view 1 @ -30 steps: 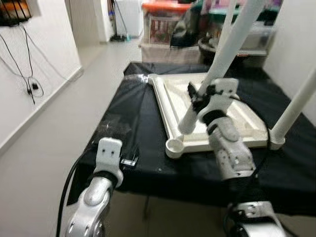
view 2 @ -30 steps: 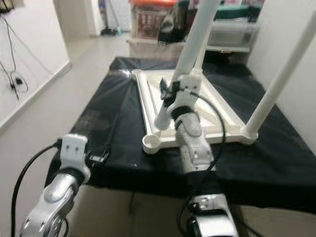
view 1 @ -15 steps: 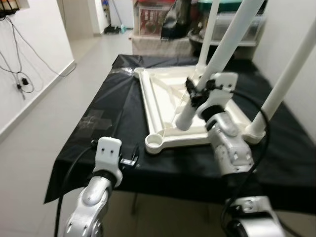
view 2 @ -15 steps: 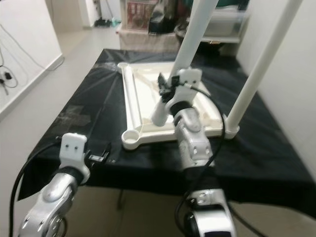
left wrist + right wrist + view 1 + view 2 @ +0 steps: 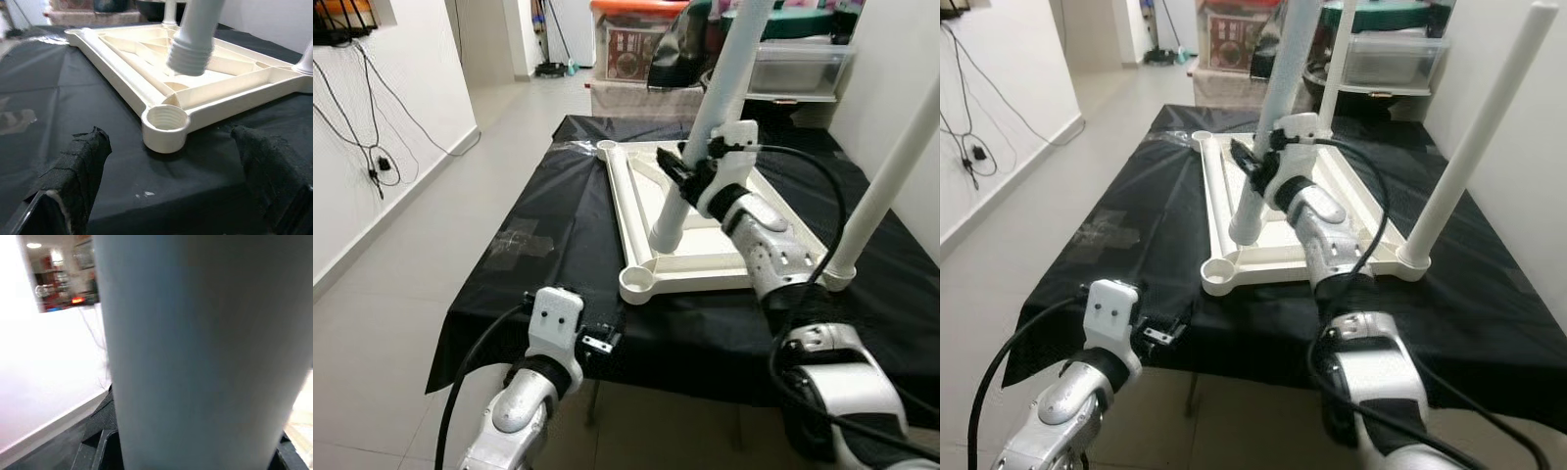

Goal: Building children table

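Right gripper (image 5: 690, 176) is clamping a white leg (image 5: 705, 117) partway along its length, holding it tilted above the upturned tabletop (image 5: 636, 201) that is lying on the black-draped bench (image 5: 538, 225). The leg's threaded end (image 5: 188, 58) is hanging over the tray-like underside, near the empty corner socket (image 5: 165, 119) but not yet in it, offset toward the middle of the top. Another leg (image 5: 1469, 147) is already standing in the near right corner, and one more is rising at the far side. So the step in hand appears to be fitting a leg into the near left socket. The next move probably calls for shifting the end over the socket, bringing the leg upright so the threads line up, then lowering and turning it; a tilted entry could cross the threads.

The right arm is reaching forward over the bench with its wrist bent toward the leg. Left gripper (image 5: 171, 186) is hovering low at the bench's near edge, fingers spread and holding nothing, facing the empty socket.
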Controlling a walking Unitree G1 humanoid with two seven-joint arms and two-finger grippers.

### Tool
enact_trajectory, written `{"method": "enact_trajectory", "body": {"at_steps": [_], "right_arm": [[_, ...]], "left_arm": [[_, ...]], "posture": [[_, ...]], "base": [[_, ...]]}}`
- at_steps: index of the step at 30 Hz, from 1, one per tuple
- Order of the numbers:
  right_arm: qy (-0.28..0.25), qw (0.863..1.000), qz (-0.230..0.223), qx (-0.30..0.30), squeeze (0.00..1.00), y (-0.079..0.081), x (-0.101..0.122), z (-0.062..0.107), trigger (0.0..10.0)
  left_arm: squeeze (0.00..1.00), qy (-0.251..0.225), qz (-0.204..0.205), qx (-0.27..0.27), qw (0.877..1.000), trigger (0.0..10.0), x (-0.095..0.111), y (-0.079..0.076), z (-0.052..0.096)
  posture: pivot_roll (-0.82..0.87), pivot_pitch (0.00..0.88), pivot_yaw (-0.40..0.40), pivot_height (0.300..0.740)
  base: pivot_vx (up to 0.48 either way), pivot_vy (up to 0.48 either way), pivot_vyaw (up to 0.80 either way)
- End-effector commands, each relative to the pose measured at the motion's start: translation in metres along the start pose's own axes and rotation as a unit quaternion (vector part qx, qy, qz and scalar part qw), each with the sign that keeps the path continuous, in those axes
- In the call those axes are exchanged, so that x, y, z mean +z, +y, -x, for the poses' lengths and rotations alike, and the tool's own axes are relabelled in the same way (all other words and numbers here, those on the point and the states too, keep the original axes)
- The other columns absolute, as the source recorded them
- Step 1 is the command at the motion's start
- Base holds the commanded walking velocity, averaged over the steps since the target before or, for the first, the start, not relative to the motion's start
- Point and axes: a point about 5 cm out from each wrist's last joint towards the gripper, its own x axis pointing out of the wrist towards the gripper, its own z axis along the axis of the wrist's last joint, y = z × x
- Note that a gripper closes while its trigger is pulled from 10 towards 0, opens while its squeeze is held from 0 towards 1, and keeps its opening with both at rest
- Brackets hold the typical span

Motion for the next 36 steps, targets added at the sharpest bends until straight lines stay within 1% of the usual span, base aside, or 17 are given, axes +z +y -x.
{"method": "enact_trajectory", "body": {"at_steps": [1, 3, 4, 5, 7, 8, 9, 10, 16, 21, 24, 26, 28, 31, 32, 34, 36], "right_arm": [[0.004, 0.999, -0.028, 0.046, 0.0, 0.002, 0.0, 0.0, 10.0], [0.022, 0.996, -0.032, 0.078, 0.0, 0.003, -0.004, 0.001, 10.0], [0.028, 0.992, -0.049, 0.113, 0.0, 0.006, -0.005, 0.002, 10.0], [0.028, 0.992, -0.049, 0.113, 0.0, 0.006, -0.005, 0.002, 10.0], [0.032, 0.984, -0.067, 0.163, 0.0, 0.011, -0.005, 0.0, 10.0], [0.032, 0.984, -0.067, 0.163, 0.0, 0.011, -0.005, 0.0, 10.0], [0.03, 0.978, -0.078, 0.189, 0.0, 0.015, -0.004, -0.001, 10.0], [0.03, 0.978, -0.078, 0.189, 0.0, 0.015, -0.004, -0.001, 10.0], [0.019, 0.968, -0.101, 0.229, 0.0, 0.024, -0.002, -0.007, 10.0], [0.01, 0.969, -0.102, 0.226, 0.0, 0.024, -0.001, -0.01, 10.0], [0.009, 0.968, -0.098, 0.232, 0.0, 0.025, 0.0, -0.01, 10.0], [0.002, 0.967, -0.08, 0.241, 0.0, 0.025, 0.005, -0.011, 10.0], [0.002, 0.967, -0.08, 0.241, 0.0, 0.025, 0.005, -0.011, 10.0], [-0.002, 0.965, -0.049, 0.257, 0.0, 0.024, 0.011, -0.01, 10.0], [-0.003, 0.962, -0.035, 0.271, 0.0, 0.024, 0.014, -0.009, 10.0], [-0.004, 0.96, -0.027, 0.28, 0.0, 0.024, 0.015, -0.008, 10.0], [0.001, 0.95, -0.012, 0.311, 0.0, 0.026, 0.016, -0.006, 10.0]], "left_arm": [[0.0, 0.004, 0.004, -0.007, 1.0, 10.0, 0.002, -0.006, 0.004], [0.0, 0.006, 0.004, -0.013, 1.0, 10.0, 0.002, -0.008, 0.006], [0.0, 0.008, 0.006, -0.015, 1.0, 10.0, 0.002, -0.01, 0.009], [0.0, 0.008, 0.006, -0.015, 1.0, 10.0, 0.002, -0.01, 0.009], [0.0, 0.011, 0.009, -0.015, 1.0, 10.0, 0.003, -0.011, 0.013], [0.0, 0.011, 0.009, -0.015, 1.0, 10.0, 0.003, -0.011, 0.013], [0.0, 0.013, 0.01, -0.016, 1.0, 10.0, 0.004, -0.012, 0.014], [0.0, 0.013, 0.01, -0.016, 1.0, 10.0, 0.004, -0.012, 0.014], [0.0, 0.015, 0.016, -0.017, 1.0, 10.0, 0.007, -0.017, 0.02], [0.0, 0.015, 0.02, -0.015, 1.0, 10.0, 0.011, -0.02, 0.024], [0.0, 0.014, 0.021, -0.015, 1.0, 10.0, 0.013, -0.021, 0.025], [0.0, 0.01, 0.023, -0.013, 1.0, 10.0, 0.016, -0.022, 0.025], [0.0, 0.01, 0.023, -0.013, 1.0, 10.0, 0.016, -0.022, 0.025], [0.0, 0.011, 0.023, -0.013, 1.0, 10.0, 0.017, -0.024, 0.025], [0.0, 0.011, 0.023, -0.013, 1.0, 10.0, 0.017, -0.024, 0.025], [0.0, 0.011, 0.023, -0.012, 1.0, 10.0, 0.017, -0.024, 0.025], [0.0, 0.013, 0.02, -0.012, 1.0, 10.0, 0.017, -0.023, 0.025]], "posture": [[0.09, 0.141, -0.049, 0.74], [0.09, 0.151, -0.05, 0.74], [0.09, 0.175, -0.047, 0.74], [0.09, 0.175, -0.047, 0.74], [0.1, 0.189, -0.047, 0.74], [0.1, 0.189, -0.047, 0.74], [0.1, 0.2, -0.046, 0.74], [0.1, 0.2, -0.046, 0.74], [0.1, 0.223, -0.049, 0.74], [0.11, 0.245, -0.054, 0.74], [0.11, 0.245, -0.056, 0.74], [0.1, 0.249, -0.059, 0.74], [0.1, 0.249, -0.059, 0.74], [0.1, 0.248, -0.061, 0.74], [0.1, 0.245, -0.06, 0.74], [0.1, 0.245, -0.061, 0.74], [0.1, 0.242, -0.061, 0.74]], "base": [[0.0, 0.0, 0.0], [0.0, 0.0, 0.0], [0.0, 0.0, 0.0], [0.0, 0.0, 0.0], [0.0, 0.0, 0.0], [0.0, 0.0, 0.0], [0.0, 0.0, 0.0], [0.0, 0.0, 0.0], [0.0, 0.0, 0.0], [0.0, 0.0, 0.0], [0.0, 0.0, 0.0], [0.0, 0.0, 0.0], [0.0, 0.0, 0.0], [0.0, 0.0, 0.0], [0.0, 0.0, 0.0], [0.0, 0.0, 0.0], [0.0, 0.0, 0.0]]}}
